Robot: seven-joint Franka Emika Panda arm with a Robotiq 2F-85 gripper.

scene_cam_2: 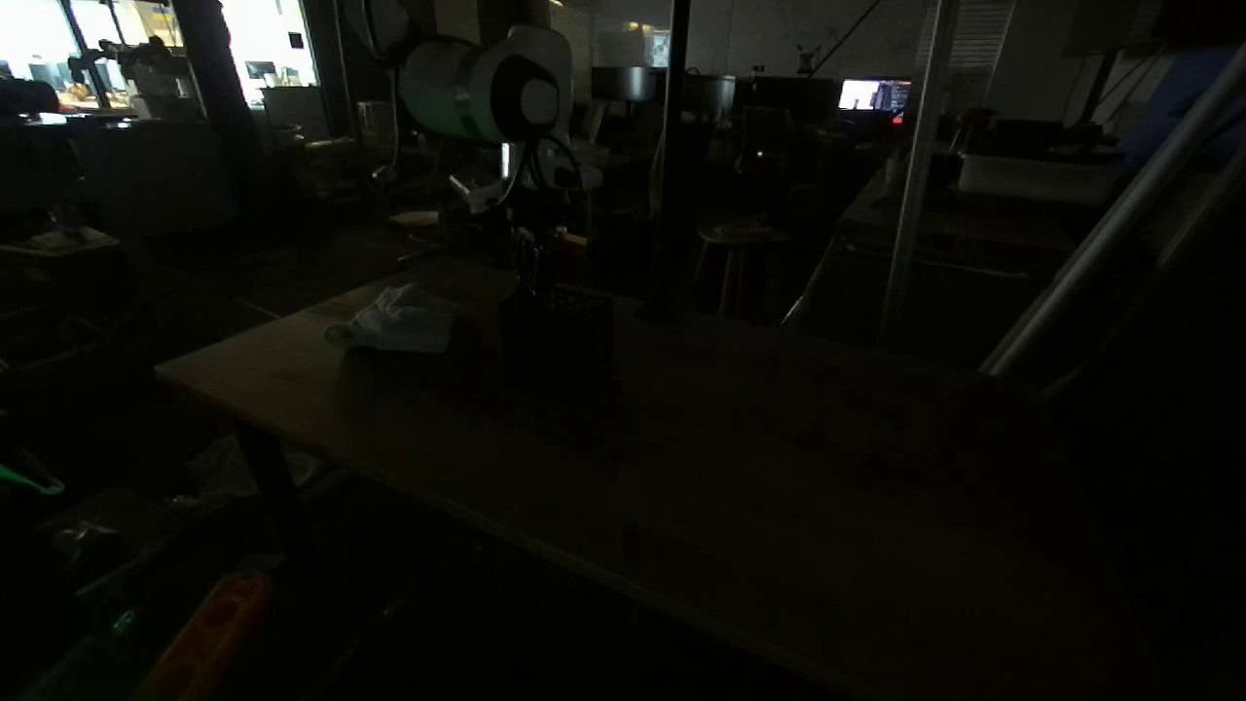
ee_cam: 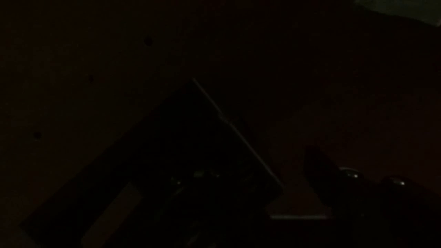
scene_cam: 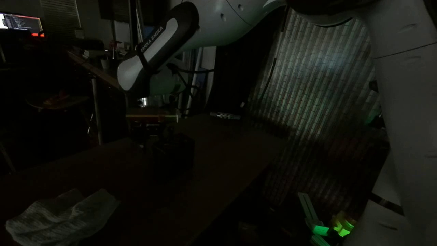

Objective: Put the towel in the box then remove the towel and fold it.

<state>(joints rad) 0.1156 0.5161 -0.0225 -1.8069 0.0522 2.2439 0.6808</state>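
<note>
The towel (scene_cam: 63, 218), pale and crumpled, lies on the dark tabletop, apart from the box. In an exterior view the towel (scene_cam_2: 404, 321) is bunched up beside the box (scene_cam_2: 557, 341). Only a corner of the towel (ee_cam: 410, 12) shows at the top right of the wrist view. The nearly black box (scene_cam: 174, 153) stands upright, its inside too dark to make out. My gripper (scene_cam_2: 531, 280) points down at the box's rim. In the wrist view its right finger (ee_cam: 318, 172) stands apart from the box (ee_cam: 193, 131), outside its edge. The left finger blends into the dark box. No towel is between the jaws.
The scene is very dim. The wooden table (scene_cam_2: 740, 467) ends at a long front edge. A small metallic object (scene_cam: 225, 116) lies on the table near the patterned wall covering (scene_cam: 307, 78). A stool (scene_cam_2: 740, 236) and metal poles (scene_cam_2: 915, 175) stand beyond the table.
</note>
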